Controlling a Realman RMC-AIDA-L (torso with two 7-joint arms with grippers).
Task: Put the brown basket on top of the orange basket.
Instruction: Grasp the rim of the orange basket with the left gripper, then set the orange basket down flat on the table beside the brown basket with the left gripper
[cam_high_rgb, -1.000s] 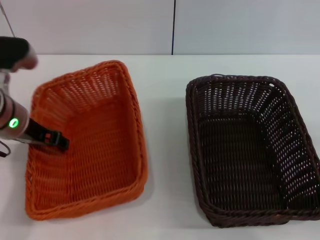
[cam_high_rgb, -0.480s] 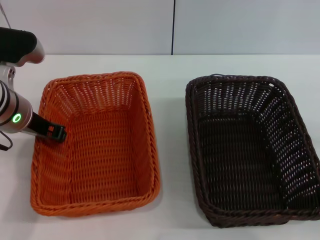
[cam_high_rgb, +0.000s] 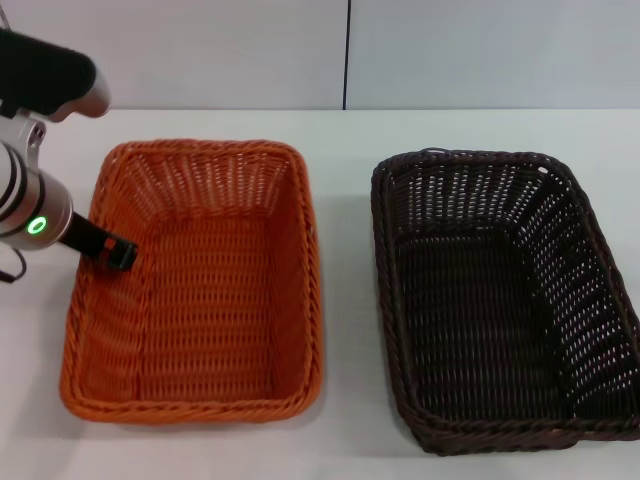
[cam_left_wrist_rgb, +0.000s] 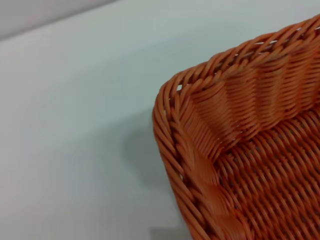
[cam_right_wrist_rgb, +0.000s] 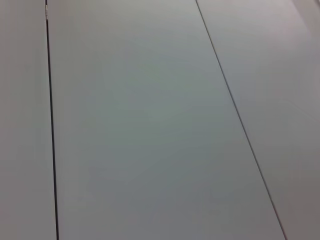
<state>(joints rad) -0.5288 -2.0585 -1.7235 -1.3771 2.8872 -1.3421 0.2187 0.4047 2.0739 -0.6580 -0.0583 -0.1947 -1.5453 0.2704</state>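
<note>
The orange basket (cam_high_rgb: 200, 290) lies flat on the left half of the white table (cam_high_rgb: 345, 300), its long sides running front to back. My left gripper (cam_high_rgb: 117, 253) sits at the basket's left rim, with one dark finger reaching inside the wall, closing on that rim. In the left wrist view, a corner of the orange basket (cam_left_wrist_rgb: 240, 150) fills the frame beside bare table. The brown basket (cam_high_rgb: 500, 300) rests on the right half of the table, apart from the orange one. My right gripper is out of view; the right wrist view shows only a pale panelled surface.
A strip of bare table (cam_high_rgb: 345, 250) separates the two baskets. A white wall with a dark vertical seam (cam_high_rgb: 347, 55) rises behind the table. The brown basket's right side reaches the edge of the head view.
The orange basket has swung clockwise from a tilted, skewed pose to lie flat and square on the table. My left gripper moved with its left rim. The brown basket stayed still.
</note>
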